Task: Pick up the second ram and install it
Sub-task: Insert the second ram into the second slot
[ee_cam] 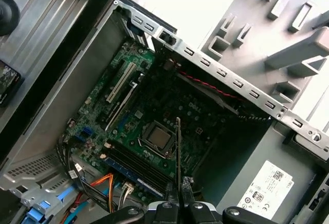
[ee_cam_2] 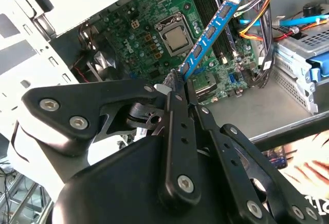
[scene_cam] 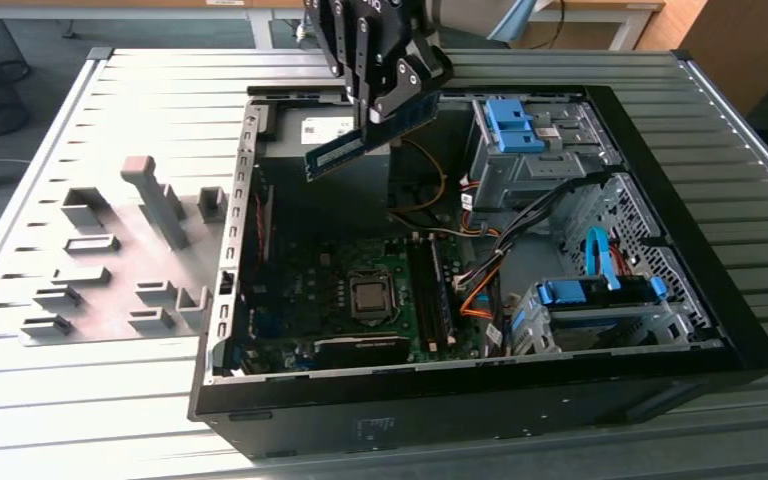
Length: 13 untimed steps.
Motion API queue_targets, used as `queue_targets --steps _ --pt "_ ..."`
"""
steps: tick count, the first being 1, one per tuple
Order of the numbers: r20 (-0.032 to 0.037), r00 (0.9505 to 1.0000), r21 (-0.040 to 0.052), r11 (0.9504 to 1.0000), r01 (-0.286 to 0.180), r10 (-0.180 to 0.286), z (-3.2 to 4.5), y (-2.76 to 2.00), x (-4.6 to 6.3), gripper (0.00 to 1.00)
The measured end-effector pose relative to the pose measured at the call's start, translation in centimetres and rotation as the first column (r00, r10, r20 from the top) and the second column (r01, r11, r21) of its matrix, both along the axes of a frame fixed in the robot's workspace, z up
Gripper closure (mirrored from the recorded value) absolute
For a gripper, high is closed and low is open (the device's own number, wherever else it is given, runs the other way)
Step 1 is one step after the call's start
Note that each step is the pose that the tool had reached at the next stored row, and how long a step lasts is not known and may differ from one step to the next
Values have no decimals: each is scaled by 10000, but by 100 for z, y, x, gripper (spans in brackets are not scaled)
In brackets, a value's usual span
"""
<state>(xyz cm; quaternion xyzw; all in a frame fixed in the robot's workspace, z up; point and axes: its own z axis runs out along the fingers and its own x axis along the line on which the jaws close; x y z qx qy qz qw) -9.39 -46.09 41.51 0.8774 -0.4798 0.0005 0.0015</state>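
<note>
Hand hangs over the far end of the open case, above its rim in the exterior view. Fingers are pressed together, pinching the ram near its middle.

Ram is in the air, tilted. One end slants down toward the exterior view's left and sits inside the case opening near the far wall. It touches nothing but the fingers.

Second wrist view: the ram sticks out from the fingertips as a blue board with a row of black chips, pointing toward the case interior.

First wrist view: the ram is seen edge-on, a thin dark line rising from the hand.

Motherboard lies flat on the case floor, toward the near end. CPU socket is near its middle. Long black slots run just beside the socket, on the exterior view's right of it. The ram is well apart from the slots and seated in none of them.

Orange cables run just beside the slots, further toward the exterior view's right. There are two blue drive cages, one at the far end of the case and one at the near end, both along the wall on the exterior view's right.

Case lies on its side on a ribbed metal tabletop. Outside the case, on the exterior view's left, a tall grey post stands among low grey blocks.
</note>
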Motion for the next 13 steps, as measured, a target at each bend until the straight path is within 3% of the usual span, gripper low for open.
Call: queue_targets --steps 13 --pt "0 10000 0 10000 -35 35 0 0 0 86"
